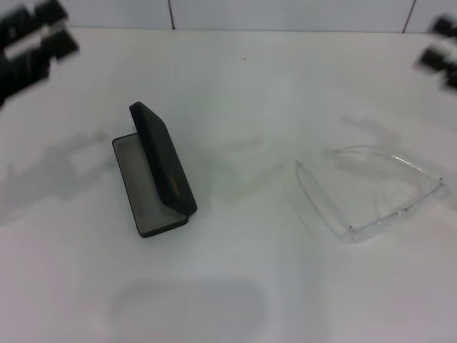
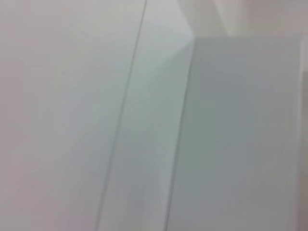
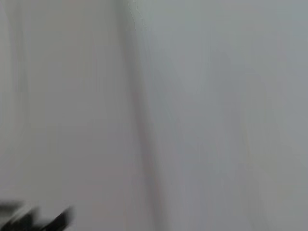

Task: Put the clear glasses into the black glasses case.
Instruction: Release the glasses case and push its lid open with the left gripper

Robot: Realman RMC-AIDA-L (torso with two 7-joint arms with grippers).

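Observation:
The black glasses case (image 1: 163, 161) stands open on the white table (image 1: 243, 286), left of centre, its lid upright and its grey lining facing my left. The clear glasses (image 1: 371, 191) lie on the table to the right, temple arms unfolded and nothing touching them. My left gripper (image 1: 32, 39) shows as a dark blur at the far left corner, well away from the case. At the far right edge, my right gripper (image 1: 439, 44) is blurred too, beyond the glasses and apart from them. Neither wrist view shows the case or the glasses.
A white tiled wall (image 1: 285, 13) runs along the table's far edge. Both wrist views show only pale surfaces with a seam; a dark blurred shape (image 3: 36, 219) sits in one corner of the right wrist view.

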